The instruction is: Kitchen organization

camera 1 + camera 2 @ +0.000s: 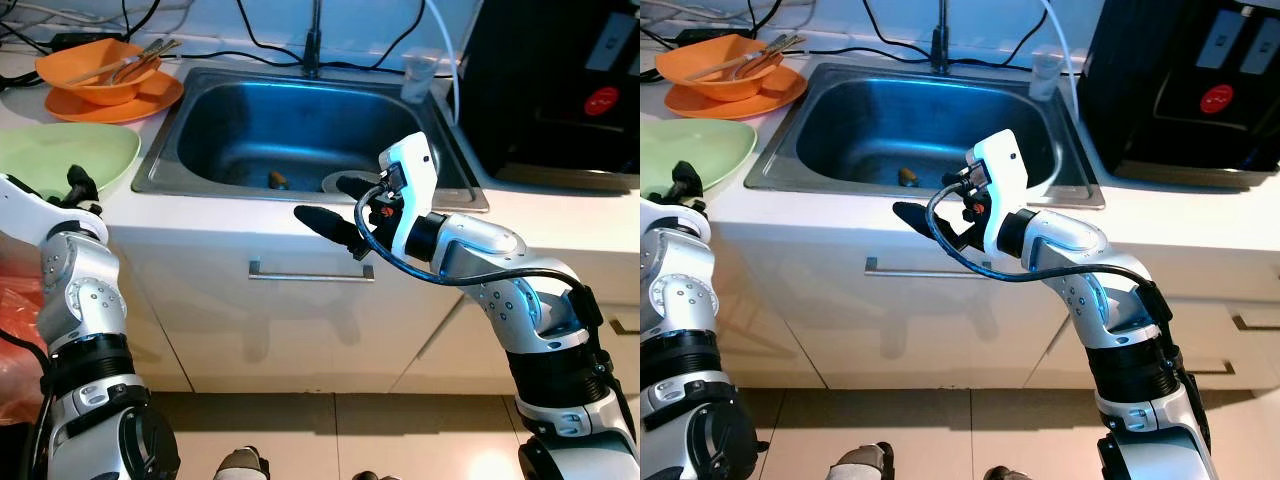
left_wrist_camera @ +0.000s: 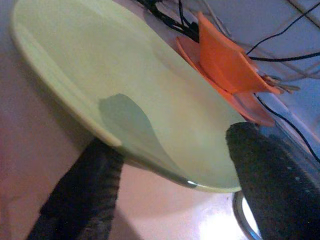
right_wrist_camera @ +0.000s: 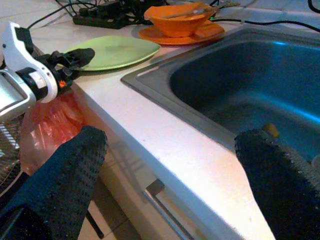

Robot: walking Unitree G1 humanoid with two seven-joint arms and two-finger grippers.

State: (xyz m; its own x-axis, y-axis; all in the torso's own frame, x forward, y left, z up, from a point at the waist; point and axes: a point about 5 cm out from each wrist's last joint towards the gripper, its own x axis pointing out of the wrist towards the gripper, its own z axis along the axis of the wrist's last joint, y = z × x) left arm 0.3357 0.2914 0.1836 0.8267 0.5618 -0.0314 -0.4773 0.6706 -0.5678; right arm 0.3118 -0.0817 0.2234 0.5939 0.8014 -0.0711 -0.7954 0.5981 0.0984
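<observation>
At the left edge of the left eye view a pale green plate [image 1: 62, 158] lies on the white desk [image 1: 200, 215], with its near rim toward the desk's front edge. The left gripper [image 1: 80, 187] is at that rim. In the left wrist view its jaws are released and straddle the plate's edge: one finger [image 2: 85, 192] sits below the rim at the lower left of that frame, the other [image 2: 275, 180] at the lower right beside the rim, and the plate's edge lies between them. Whether either finger touches the plate cannot be told.

Behind the green plate, in the upper left corner of the left eye view, an orange bowl [image 1: 98, 68] holding utensils [image 1: 140, 58] rests on an orange plate [image 1: 120, 100].

The steel sink [image 1: 300, 125] fills the upper middle of the frame, with a small brown object [image 1: 278, 180] near its drain and a tap [image 1: 313, 40] behind it. The right gripper [image 1: 340, 210] hangs in front of the sink's near right rim, above the drawer handle [image 1: 310, 272]; its jaws are spread wide and grasp nothing, well apart from the green plate. A clear cup [image 1: 418, 78] stands at the sink's far right corner, and a black appliance [image 1: 560, 80] occupies the upper right.
</observation>
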